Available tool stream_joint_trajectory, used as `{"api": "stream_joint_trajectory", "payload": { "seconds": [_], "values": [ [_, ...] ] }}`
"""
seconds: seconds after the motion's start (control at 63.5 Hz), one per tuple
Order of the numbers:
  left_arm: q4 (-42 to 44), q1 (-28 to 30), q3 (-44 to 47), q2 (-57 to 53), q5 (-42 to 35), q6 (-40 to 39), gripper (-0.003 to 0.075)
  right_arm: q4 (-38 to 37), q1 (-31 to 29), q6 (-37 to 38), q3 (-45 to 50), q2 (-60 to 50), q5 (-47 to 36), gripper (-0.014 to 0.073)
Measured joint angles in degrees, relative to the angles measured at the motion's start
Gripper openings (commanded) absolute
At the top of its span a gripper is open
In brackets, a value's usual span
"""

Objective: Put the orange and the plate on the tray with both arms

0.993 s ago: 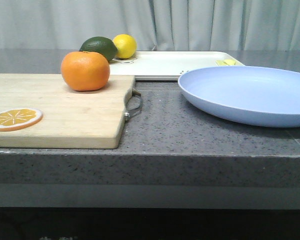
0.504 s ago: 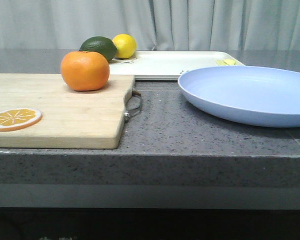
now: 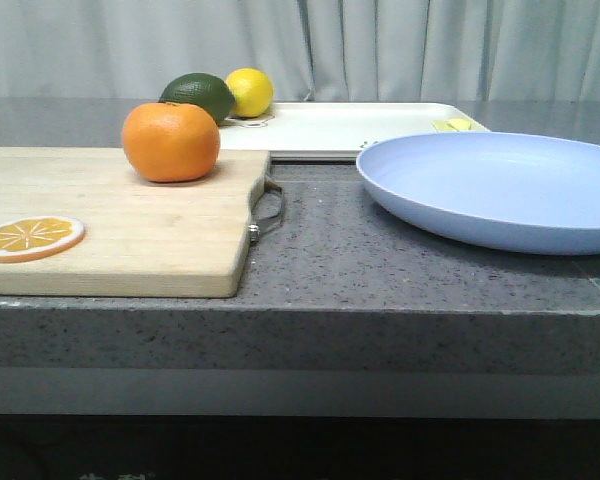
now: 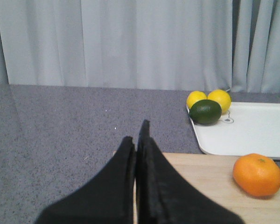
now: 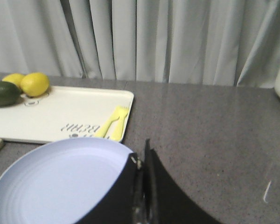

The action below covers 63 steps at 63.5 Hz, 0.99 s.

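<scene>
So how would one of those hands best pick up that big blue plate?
Probably by its raised rim. The plate lies flat on the counter, shallow and far too wide to span, so the right hand, now shut above the near edge, would open and pinch that edge, one finger over the rim, one under it.

Hidden and cut off

Plate (image 3: pixel 500 190) clipped at right edge in front view, partly behind the right gripper (image 5: pixel 143 158) in its wrist view. Cutting board (image 3: pixel 110 225) cut at left. Second lemon (image 4: pixel 196 99) half behind avocado (image 4: pixel 205 112). Tray (image 5: pixel 60 114) lettering blurred.
</scene>
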Motion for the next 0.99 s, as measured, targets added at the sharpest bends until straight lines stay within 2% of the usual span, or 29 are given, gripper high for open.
{"api": "stream_joint_trajectory", "payload": {
  "seconds": [0.331, 0.662, 0.725, 0.803, 0.898, 0.993],
  "values": [
    [0.00, 0.00, 0.03, 4.71, 1.44, 0.00, -0.0017, -0.08, 0.00, 0.00, -0.28, 10.95, 1.53, -0.0068],
    [0.00, 0.00, 0.03, 5.84, 1.68, 0.00, -0.0015, -0.08, 0.00, 0.00, -0.28, 13.70, 3.53, -0.0050],
    [0.00, 0.00, 0.03, 5.84, 1.68, 0.00, 0.0002, -0.08, 0.00, 0.00, -0.28, 13.70, 3.80, 0.0013],
    [0.00, 0.00, 0.03, 5.84, 1.68, 0.00, 0.0091, -0.12, 0.00, 0.00, -0.28, 13.70, 4.17, 0.0155],
    [-0.11, -1.19, 0.03, 5.84, 1.76, 0.00, 0.0272, -0.12, 0.00, 0.00, -0.28, 13.70, 4.67, 0.0407],
    [-0.33, -3.56, 0.03, 5.84, 1.76, 0.00, 0.0469, -0.21, 0.00, 0.00, -0.28, 13.70, 5.33, 0.0570]
  ]
}}
